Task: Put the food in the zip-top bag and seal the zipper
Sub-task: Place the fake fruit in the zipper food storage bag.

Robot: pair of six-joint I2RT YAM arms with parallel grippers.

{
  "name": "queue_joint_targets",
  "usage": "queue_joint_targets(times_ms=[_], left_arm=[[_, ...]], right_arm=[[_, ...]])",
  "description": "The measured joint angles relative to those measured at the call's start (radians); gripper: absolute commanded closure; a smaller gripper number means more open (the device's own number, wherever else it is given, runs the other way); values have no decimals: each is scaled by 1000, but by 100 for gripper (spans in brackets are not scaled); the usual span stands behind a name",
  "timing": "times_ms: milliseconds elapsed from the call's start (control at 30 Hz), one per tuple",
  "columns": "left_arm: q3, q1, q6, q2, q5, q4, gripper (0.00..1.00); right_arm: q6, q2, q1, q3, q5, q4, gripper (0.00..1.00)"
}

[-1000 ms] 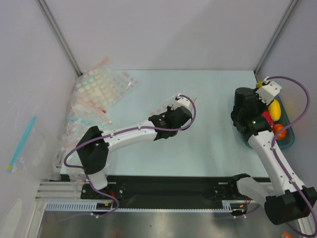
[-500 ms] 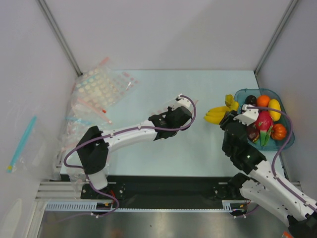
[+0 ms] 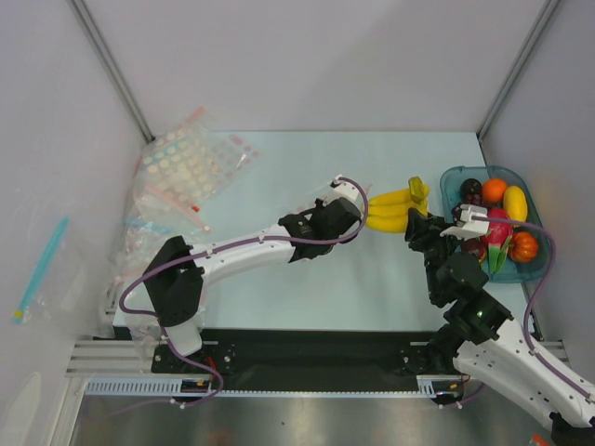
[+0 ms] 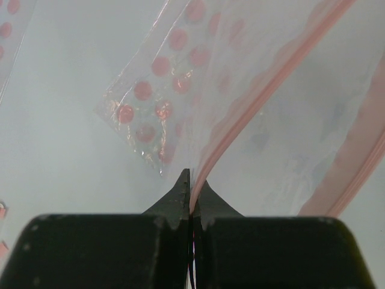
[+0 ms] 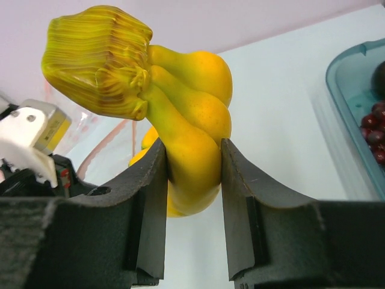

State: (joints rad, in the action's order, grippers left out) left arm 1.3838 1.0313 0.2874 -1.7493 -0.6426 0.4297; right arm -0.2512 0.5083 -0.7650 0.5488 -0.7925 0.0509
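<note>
Banana heading for the bag mouth
Right fingers (image 5: pixel 150 198) clamp the banana (image 5: pixel 180 120); left fingers (image 4: pixel 178 195), closed, pinch the bag (image 4: pixel 289 132) lip. Aim low, between the lips.

Table (image 3: pixel 307 158): pale mint top, matte, smooth.
Back wall (image 3: pixel 316 65): plain white panel, evenly lit.
Side walls (image 3: pixel 56 111): white as well, closing in left and right.
Corner posts (image 3: pixel 112 70): grey metal, slanting.
Rail (image 3: pixel 307 390): aluminium, along the near edge.
Light: soft, no hard shadows.

Bag (image 4: pixel 283 138): clear, crinkled, glossy plastic film. Bananas (image 5: pixel 192 114): smooth yellow plastic, stem finely ridged. Tray (image 5: pixel 348 81): translucent teal plastic. Right fingers (image 5: pixel 150 198): matt black, slightly grainy.
</note>
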Motion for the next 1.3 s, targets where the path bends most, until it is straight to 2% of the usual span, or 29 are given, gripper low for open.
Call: queue_joint_targets(times_ms=[133, 433, 1000, 1300], left_arm=[[0, -2, 0, 0, 0, 0, 100], [0, -4, 0, 0, 0, 0, 100], [0, -44, 0, 0, 13, 0, 100], [0, -45, -10, 0, 124, -32, 100]], right_arm=[[22, -29, 0, -12, 67, 32, 100], [46, 14, -2, -17, 206, 72, 100], [69, -68, -5, -31, 236, 78, 100], [69, -13, -5, -35, 250, 83, 100]])
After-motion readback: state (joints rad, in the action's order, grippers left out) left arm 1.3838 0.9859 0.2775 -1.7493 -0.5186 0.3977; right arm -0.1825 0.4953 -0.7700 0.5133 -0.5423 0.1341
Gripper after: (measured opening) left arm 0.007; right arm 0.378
